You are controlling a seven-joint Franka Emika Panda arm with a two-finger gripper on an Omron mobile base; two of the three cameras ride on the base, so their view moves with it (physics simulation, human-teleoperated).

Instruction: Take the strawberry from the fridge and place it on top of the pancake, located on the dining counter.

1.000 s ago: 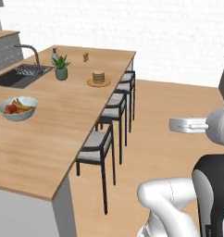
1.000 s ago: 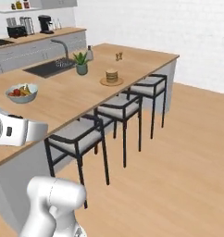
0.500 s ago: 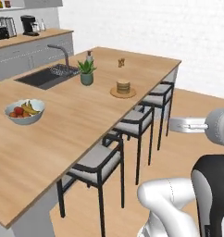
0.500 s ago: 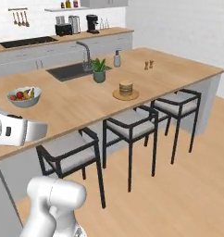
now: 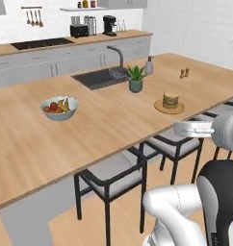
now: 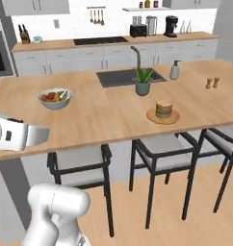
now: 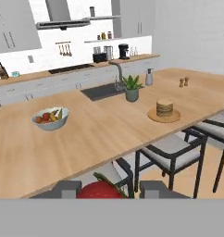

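The strawberry [image 7: 101,190] is seen clamped between the two dark fingertips [image 7: 63,189] of the gripper [image 7: 104,190], its green leaves poking up toward the right-hand tip, with the jaws set part-way apart on the berry's width. The berry is thus carried at the fingers themselves, in the air short of the dining counter [image 7: 100,129], whose near wooden edge runs across just beyond and above the tips in the hand view. Below that edge, a dark-legged stool [image 7: 171,155] is placed ahead and right of the fingers.

Further out over the wood, a white fruit bowl [image 7: 51,119] is set ahead and to the left of the fingers, well apart from the target. The pancake [image 7: 164,108], a short tan stack on its wider round wooden plate [image 7: 153,116], is found ahead and to the right, deeper in than the bowl, roughly level with the potted plant [image 7: 132,88] beyond it and this side of the dark sink [image 7: 101,91].

The coming move is judged to turn on that offset: the stack lies forward and rightward of the fingers, across the counter edge and well apart, so the held berry would have to be carried over the stool before any lowering onto the top pancake.
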